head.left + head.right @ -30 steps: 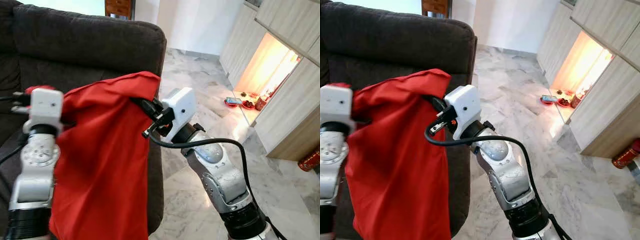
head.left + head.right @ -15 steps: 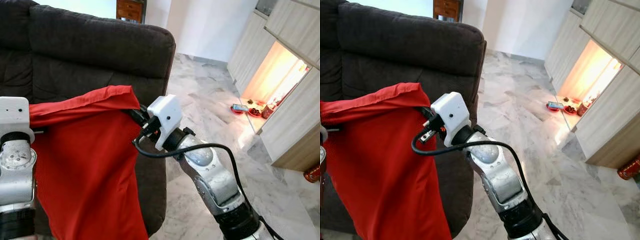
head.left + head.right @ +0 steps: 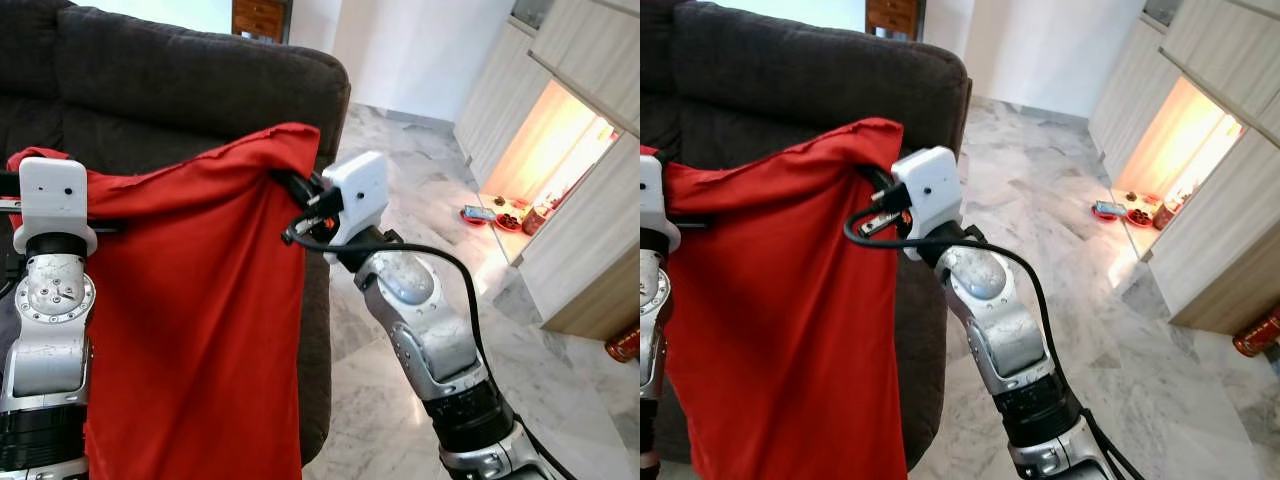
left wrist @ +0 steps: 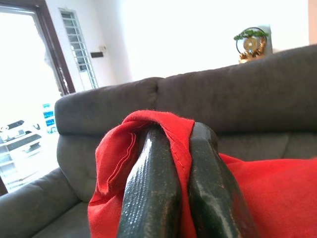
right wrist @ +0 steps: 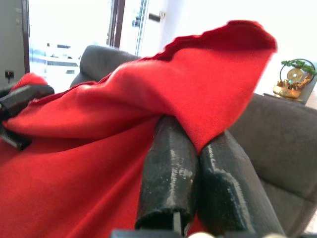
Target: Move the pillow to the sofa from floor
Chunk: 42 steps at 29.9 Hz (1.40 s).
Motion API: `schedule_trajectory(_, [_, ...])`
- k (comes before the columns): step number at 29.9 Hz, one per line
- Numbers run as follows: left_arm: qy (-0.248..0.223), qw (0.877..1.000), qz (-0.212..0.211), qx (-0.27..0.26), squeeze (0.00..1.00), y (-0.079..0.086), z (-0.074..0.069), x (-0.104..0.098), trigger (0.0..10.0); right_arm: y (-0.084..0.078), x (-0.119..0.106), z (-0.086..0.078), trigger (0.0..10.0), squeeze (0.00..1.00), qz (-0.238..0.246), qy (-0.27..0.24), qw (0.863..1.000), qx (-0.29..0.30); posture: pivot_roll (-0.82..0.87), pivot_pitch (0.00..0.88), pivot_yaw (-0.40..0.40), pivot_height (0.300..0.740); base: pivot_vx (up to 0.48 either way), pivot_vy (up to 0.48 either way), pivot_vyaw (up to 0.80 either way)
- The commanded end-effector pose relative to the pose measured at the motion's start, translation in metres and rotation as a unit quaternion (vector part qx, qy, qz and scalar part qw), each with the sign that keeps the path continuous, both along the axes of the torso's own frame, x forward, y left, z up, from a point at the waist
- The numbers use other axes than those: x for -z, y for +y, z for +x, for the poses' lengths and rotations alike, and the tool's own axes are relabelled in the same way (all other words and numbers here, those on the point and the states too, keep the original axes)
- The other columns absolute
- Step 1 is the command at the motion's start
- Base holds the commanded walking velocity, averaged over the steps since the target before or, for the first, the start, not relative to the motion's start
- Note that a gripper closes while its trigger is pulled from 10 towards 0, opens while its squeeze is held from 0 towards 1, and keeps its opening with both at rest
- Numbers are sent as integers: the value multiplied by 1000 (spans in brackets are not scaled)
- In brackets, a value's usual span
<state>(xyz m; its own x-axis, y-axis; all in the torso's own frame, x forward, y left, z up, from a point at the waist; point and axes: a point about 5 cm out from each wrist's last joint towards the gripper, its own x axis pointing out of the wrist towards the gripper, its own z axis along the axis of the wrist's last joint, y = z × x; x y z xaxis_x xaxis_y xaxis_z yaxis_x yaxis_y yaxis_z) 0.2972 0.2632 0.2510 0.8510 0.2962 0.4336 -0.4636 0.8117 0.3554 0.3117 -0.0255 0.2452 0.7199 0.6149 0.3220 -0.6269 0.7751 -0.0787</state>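
Pillow hangs limp off floor, L gripper & R gripper each clamped on a top corner, spreading it to clear sofa arm.

no readable text, no labels, no brand marks, no numbers anywhere

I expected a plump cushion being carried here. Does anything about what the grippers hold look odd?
Yes. The red pillow hangs flat and limp like an empty cover, held up in front of the dark sofa. The left gripper and right gripper each pinch a top corner, so it drapes like a sheet.
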Motion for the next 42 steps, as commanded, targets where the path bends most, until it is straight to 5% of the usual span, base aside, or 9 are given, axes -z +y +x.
schedule_trajectory(1, [-59, 998, 20, 5, 0, -4, -4, -32, 10000, -14, -39, 2, 10000, 0, 61, -66, 996, 29, 171, 0, -177, 740, 0, 0, 0])
schedule_trajectory(11, [-93, 994, 44, -29, 0, 11, -6, -59, 10000, -3, -81, 17, 10000, 0, 93, -117, 989, 24, 189, 0, -184, 740, 0, 0, 0])
schedule_trajectory(22, [-82, 995, 46, -44, 0, 17, -10, -49, 10000, 4, -89, 25, 10000, 0, 101, -122, 987, 7, 192, 0, -195, 740, 0, 0, 0])
schedule_trajectory(30, [-121, 990, 60, -40, 0, 18, -7, -80, 10000, 0, -118, 26, 10000, 0, 132, -164, 977, 18, 203, 0, -194, 740, 0, 0, 0])
schedule_trajectory(37, [-125, 989, 61, -41, 0, 19, -6, -83, 10000, -1, -122, 27, 10000, 0, 137, -168, 976, 18, 201, 0, -193, 740, 0, 0, 0])
schedule_trajectory(42, [-88, 995, 51, -22, 0, 16, 1, -67, 10000, 6, -104, 31, 10000, 0, 108, -145, 983, 15, 195, 0, -195, 740, 0, 0, 0])
